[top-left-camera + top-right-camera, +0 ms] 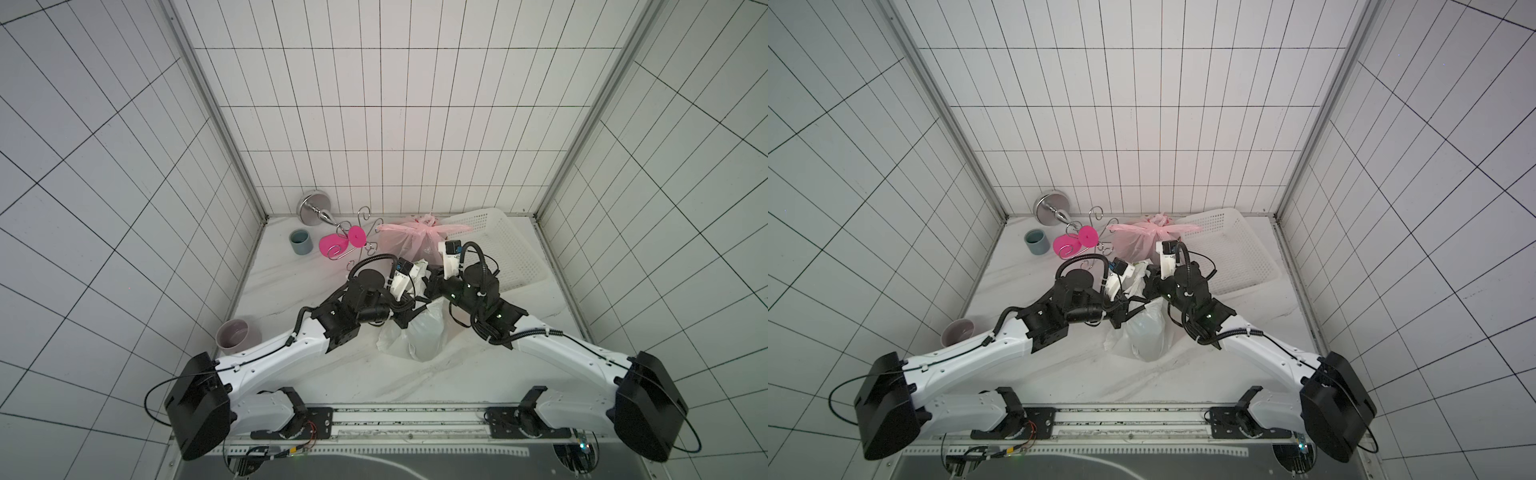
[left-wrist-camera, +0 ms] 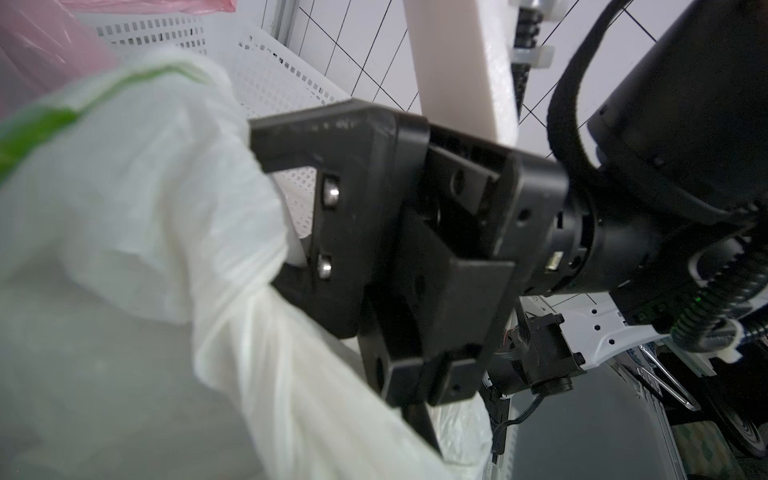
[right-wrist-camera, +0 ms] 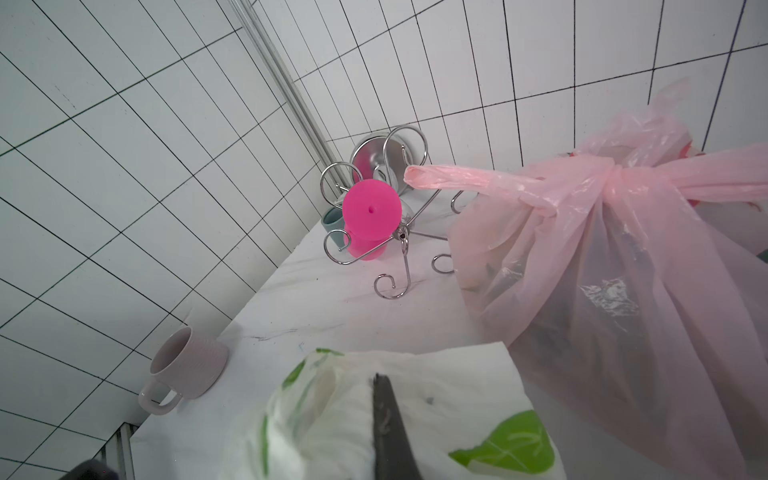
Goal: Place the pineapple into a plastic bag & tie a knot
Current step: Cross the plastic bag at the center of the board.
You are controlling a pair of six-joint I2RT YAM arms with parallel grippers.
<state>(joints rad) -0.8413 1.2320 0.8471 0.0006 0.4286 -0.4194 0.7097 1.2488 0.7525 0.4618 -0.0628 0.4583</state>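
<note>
A white plastic bag (image 1: pixel 419 336) with green print stands in the middle of the table, and both top views show it (image 1: pixel 1144 336). Its top is drawn up into twisted strands between my two grippers. My left gripper (image 1: pixel 411 291) is shut on one strand; in the left wrist view its jaws (image 2: pixel 424 428) are mostly hidden. My right gripper (image 1: pixel 432 282) sits close beside it, shut on bag film (image 3: pixel 436 382) at its jaws (image 3: pixel 386 415). The pineapple is hidden in every view.
A knotted pink bag (image 1: pixel 409 241) stands just behind the grippers. A white perforated basket (image 1: pixel 498 249) lies at the back right. At the back left are a wire rack with a pink cup (image 1: pixel 353 241), a grey-blue cup (image 1: pixel 300 242) and a metal dish (image 1: pixel 313 205). A mauve mug (image 1: pixel 237 334) sits at the left edge.
</note>
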